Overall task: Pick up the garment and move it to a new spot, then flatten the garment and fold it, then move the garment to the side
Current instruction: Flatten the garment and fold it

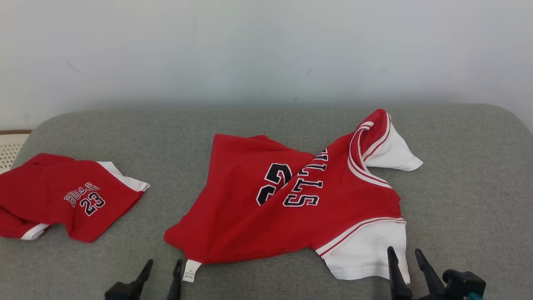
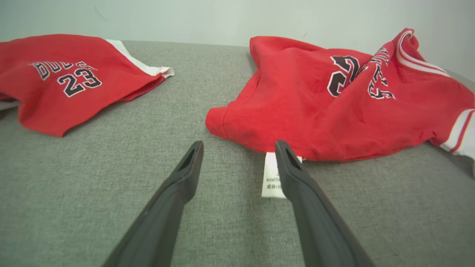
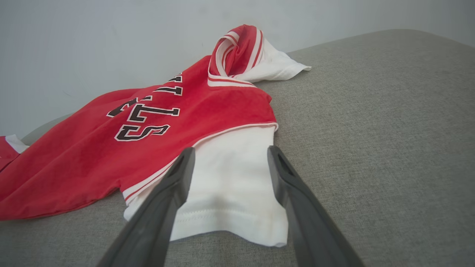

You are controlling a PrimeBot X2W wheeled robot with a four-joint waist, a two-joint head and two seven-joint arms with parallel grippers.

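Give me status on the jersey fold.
Done: nothing evident on the jersey; it lies crumpled, twisted, unfolded on the grey cushion. In hand: left gripper open by its care label, right gripper open at the white sleeve, neither gripping. Remaining: lift, flatten, fold, move aside. The red shorts lie apart at the left.

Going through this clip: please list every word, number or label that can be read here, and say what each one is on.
"BULLS" over "23": on the shorts, slightly creased.
"LLS": on the jersey, sideways in the head view; the letters before it are lost in a fold.
"23": on the jersey too, half folded under.
"60MTH": on the white tag at the jersey's hem; the rest of its print is too small and partly hidden.
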